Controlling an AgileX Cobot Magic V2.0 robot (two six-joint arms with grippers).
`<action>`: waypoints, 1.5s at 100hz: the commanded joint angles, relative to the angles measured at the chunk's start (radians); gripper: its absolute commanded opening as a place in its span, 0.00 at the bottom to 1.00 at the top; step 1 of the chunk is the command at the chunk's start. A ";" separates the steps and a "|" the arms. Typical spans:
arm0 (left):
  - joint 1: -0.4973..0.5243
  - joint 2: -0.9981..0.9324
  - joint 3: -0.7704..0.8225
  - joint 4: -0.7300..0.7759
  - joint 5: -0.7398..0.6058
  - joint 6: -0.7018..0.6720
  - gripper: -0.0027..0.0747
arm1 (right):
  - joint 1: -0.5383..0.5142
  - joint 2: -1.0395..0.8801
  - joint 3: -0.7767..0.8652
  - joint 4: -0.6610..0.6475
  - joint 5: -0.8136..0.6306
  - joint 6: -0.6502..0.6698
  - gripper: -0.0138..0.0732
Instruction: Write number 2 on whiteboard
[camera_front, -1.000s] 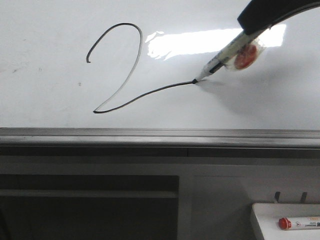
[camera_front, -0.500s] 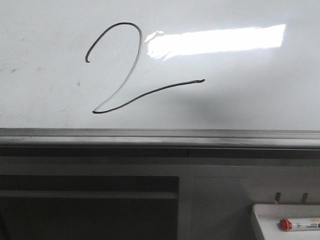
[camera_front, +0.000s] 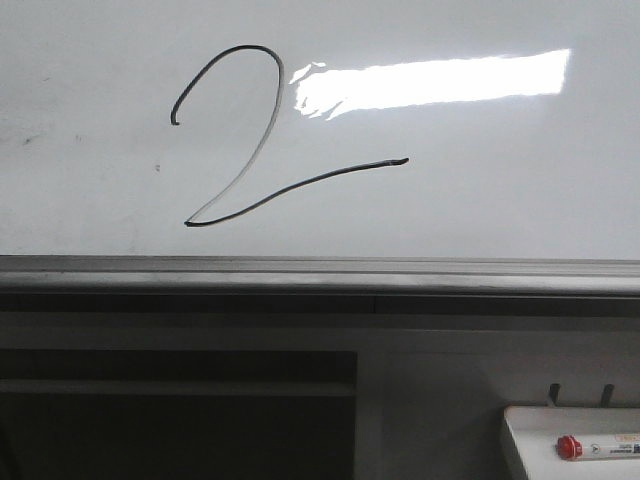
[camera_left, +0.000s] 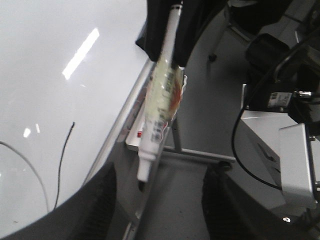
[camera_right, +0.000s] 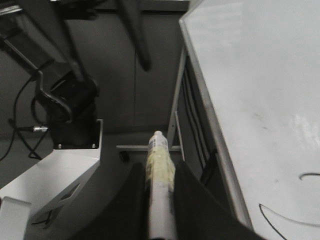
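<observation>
my marker (camera_right: 159, 185) has lifted off the whiteboard (camera_front: 480, 200) and left the front view, leaving the number 2 (camera_front: 262, 140) with its tail finished.
</observation>
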 joint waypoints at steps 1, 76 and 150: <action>-0.005 0.069 -0.063 -0.075 0.024 0.011 0.48 | 0.083 0.001 -0.033 0.014 -0.095 -0.013 0.08; -0.005 0.153 -0.082 -0.035 0.054 0.007 0.25 | 0.238 0.040 -0.033 -0.016 -0.243 -0.013 0.08; -0.005 0.199 -0.082 -0.039 0.049 0.003 0.01 | 0.238 0.040 -0.033 0.011 -0.208 -0.013 0.33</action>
